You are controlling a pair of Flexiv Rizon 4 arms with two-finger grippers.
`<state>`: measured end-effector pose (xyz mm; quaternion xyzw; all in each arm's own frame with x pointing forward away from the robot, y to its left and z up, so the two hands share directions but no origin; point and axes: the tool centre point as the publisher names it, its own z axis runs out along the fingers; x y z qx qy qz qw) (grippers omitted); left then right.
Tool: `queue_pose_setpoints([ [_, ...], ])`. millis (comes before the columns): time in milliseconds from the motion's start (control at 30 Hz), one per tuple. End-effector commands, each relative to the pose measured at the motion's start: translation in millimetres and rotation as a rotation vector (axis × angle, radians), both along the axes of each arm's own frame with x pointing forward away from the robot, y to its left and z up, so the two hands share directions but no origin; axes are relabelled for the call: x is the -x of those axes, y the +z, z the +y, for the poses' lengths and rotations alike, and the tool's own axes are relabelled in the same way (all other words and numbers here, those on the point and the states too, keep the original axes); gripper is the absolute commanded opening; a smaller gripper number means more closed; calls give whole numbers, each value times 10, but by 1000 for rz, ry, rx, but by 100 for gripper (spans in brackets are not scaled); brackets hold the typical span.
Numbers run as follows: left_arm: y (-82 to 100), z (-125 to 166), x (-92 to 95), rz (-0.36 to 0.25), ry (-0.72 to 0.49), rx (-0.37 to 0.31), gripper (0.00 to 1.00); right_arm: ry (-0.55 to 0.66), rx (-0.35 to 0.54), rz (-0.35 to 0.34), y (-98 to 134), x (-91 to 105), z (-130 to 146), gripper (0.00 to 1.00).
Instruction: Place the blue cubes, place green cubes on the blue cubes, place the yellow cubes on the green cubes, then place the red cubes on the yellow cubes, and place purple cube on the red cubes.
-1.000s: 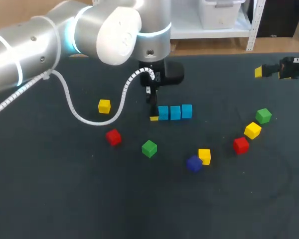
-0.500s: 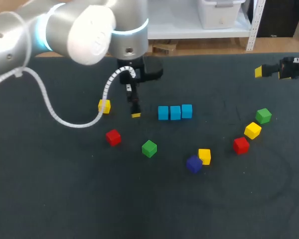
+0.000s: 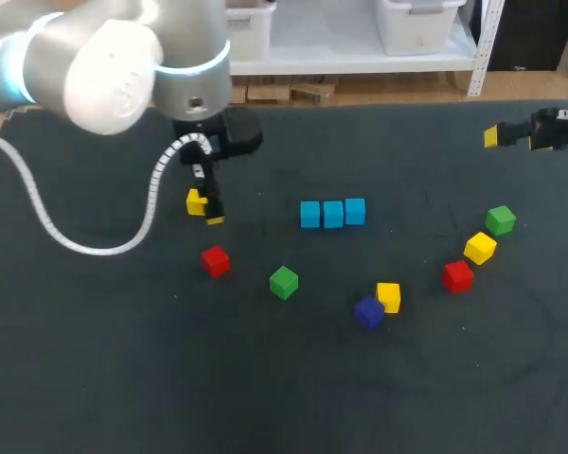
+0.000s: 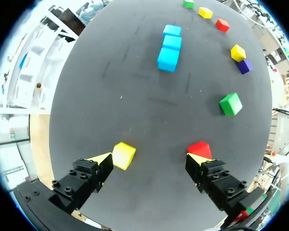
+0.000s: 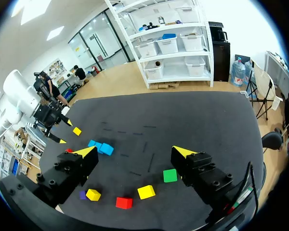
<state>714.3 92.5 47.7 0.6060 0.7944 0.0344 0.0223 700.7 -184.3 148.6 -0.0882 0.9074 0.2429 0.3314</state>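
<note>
Hovering low over the dark worktop, the left gripper has its fingers spread wide and holds nothing. A yellow cube sits just beside one fingertip, on the inner side; whether the two touch cannot be told. A red cube lies right ahead of the other fingertip, partly hidden behind it. Farther ahead on the red cube's side stands a green cube. Well ahead of the gripper, three blue cubes sit in a straight row, each narrowly apart from the next. Off beyond the green cube, a purple cube rests against a second yellow cube. The right gripper hangs above the worktop's far right edge, well apart from the left one, its fingers likewise spread and empty. Below it, between its fingers in its wrist view, a second green cube, a third yellow cube and a second red cube lie in a loose line, near one another but not touching. All the cubes rest directly on the worktop, none on top of another.
</note>
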Motion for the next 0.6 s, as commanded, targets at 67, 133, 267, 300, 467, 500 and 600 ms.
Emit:
queue_pose_setpoints([
  [67,88,289,84,-24,34,36,100,0,0,1,4,3,-3,100],
  [133,102,382,89,-34,53,27,100,0,0,1,4,3,-3,100],
  [267,138,543,118,-44,77,28,100,0,0,1,4,3,-3,100],
  [300,143,571,124,-46,85,28,100,0,0,1,4,3,-3,100],
  [467,161,702,153,-57,123,32,100,0,0,1,4,3,-3,100],
  [500,168,738,158,-61,130,29,100,0,0,1,4,3,-3,100],
  [600,221,897,155,-75,176,29,100,0,0,1,4,3,-3,100],
])
